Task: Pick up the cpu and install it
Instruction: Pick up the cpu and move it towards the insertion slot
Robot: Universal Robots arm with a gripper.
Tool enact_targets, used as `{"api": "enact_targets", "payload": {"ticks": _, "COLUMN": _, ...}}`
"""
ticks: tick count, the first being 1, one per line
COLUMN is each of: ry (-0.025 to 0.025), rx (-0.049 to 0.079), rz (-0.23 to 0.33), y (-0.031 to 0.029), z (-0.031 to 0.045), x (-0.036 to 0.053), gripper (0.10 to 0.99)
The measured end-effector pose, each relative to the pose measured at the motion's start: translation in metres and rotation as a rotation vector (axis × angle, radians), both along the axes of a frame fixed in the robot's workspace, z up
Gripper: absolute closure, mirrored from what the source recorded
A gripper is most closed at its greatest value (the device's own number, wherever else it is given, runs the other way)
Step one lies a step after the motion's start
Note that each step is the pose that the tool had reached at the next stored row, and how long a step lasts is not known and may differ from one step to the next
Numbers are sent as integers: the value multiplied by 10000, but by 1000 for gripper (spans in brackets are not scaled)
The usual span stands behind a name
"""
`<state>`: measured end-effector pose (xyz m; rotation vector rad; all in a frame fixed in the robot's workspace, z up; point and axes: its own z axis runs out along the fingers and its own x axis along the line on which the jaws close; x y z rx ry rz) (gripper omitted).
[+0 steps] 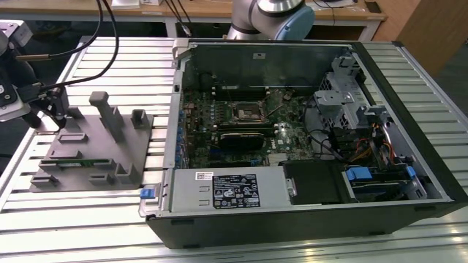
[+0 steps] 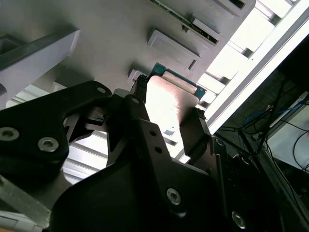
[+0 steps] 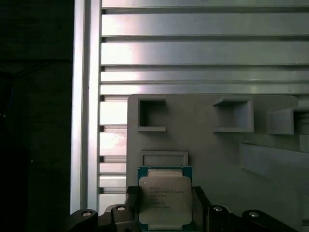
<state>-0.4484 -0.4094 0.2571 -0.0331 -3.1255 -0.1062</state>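
Gripper (image 2: 168, 100), second wrist view: dark fingers (image 2: 192, 137) are drawn in narrowly against two opposite edges of the cpu (image 2: 164, 112). It is lifted clear of the grey holder (image 2: 96, 38).
Grip, as judged: pressure should be light and on the edges only, with the chip level and its underside untouched.
Cpu, first wrist view: the silvery top (image 3: 165, 195) is seen clamped in the gripper (image 3: 165, 205), just beside a shallow framed recess (image 3: 164, 158).
Holder pockets: two square pockets (image 3: 151, 114) are seen empty.
Exterior view: the gripper (image 1: 51, 112) is placed over the holder (image 1: 95, 137) at the exterior view's left.
Holder slot: a green memory stick (image 1: 80, 163) is lodged.
Computer case (image 1: 409, 109): it is open, and the socket (image 1: 247, 111) looks unfilled.
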Motion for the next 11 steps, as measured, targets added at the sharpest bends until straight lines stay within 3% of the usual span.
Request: {"api": "enact_targets", "payload": {"ticks": 11, "ry": -1, "rx": 0, "rz": -1, "y": 0, "z": 60, "x": 0, "gripper": 561}}
